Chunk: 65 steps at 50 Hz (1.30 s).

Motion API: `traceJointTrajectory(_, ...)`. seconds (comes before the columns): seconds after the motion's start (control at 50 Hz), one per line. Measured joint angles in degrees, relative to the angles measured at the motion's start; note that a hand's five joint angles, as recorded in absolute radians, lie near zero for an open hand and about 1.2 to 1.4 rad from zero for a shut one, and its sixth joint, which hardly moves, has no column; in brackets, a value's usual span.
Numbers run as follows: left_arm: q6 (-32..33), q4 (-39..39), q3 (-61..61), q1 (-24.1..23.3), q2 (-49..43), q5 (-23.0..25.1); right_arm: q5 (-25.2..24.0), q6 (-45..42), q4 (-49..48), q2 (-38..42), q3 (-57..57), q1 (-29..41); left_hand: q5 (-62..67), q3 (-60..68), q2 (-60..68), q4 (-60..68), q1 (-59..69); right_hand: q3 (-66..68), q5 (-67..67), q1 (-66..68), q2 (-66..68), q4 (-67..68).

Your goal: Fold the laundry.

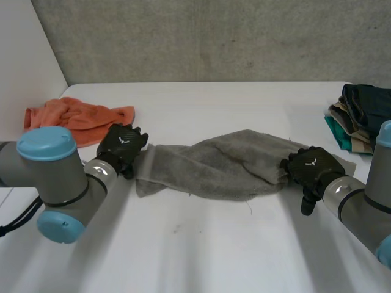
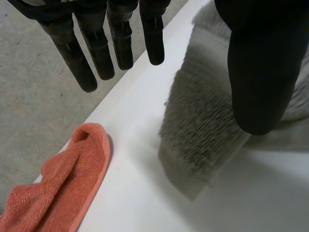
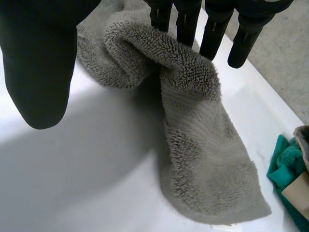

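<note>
I see the grey towel [image 1: 214, 168] lying rumpled across the middle of the tabletop [image 1: 195, 244], running from 9 to 3 o'clock. My left hand [image 1: 122, 145] sits at its 9 o'clock end, fingers [image 2: 99, 53] straight and spread from the thumb, gripping nothing. The towel's edge lies under the thumb. My right hand [image 1: 311, 168] is at the 3 o'clock end, with straight fingers against a raised fold and the thumb held apart. An orange cloth [image 1: 79, 116] lies at 10 o'clock, a clothes pile [image 1: 360, 116] at 2.

Clothes pile [image 1: 363, 113] cut off, towel [image 1: 214, 165] partly under right robot hand [image 1: 311, 166]
</note>
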Motion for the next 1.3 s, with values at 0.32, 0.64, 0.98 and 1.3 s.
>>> traceJointTrajectory(0.32, 2.97, -2.0, 3.57, 1.45, -1.89, 3.47, 0.08, -2.55, 10.8, -10.89, 3.96, 0.12, 42.53, 45.12, 45.45, 45.5, 43.05, 10.64, 9.98, 11.21, 10.72, 10.84)
traceJointTrajectory(0.64, -3.58, -7.78, 0.59, 1.16, 11.24, 3.89, -0.15, -5.39, 9.38, -2.69, 0.56, 0.86, 42.52, 45.17, 45.5, 45.52, 43.05, 0.67, -2.16, 1.08, 1.41, 0.14)
traceJointTrajectory(0.98, -7.23, -11.54, 1.05, 1.12, 14.11, 3.9, 2.19, -0.05, -13.04, 18.07, -16.76, 2.25, 42.52, 45.37, 45.54, 45.54, 43.05, -3.3, -4.31, -1.82, -2.76, -3.36)
traceJointTrajectory(1.3, -8.81, -11.36, 2.17, 0.23, 14.25, 3.4, 2.04, 8.1, -14.1, 30.13, -32.91, 4.39, 42.52, 45.37, 45.54, 45.54, 43.05, 49.28, 46.08, 43.67, 49.31, 49.69)
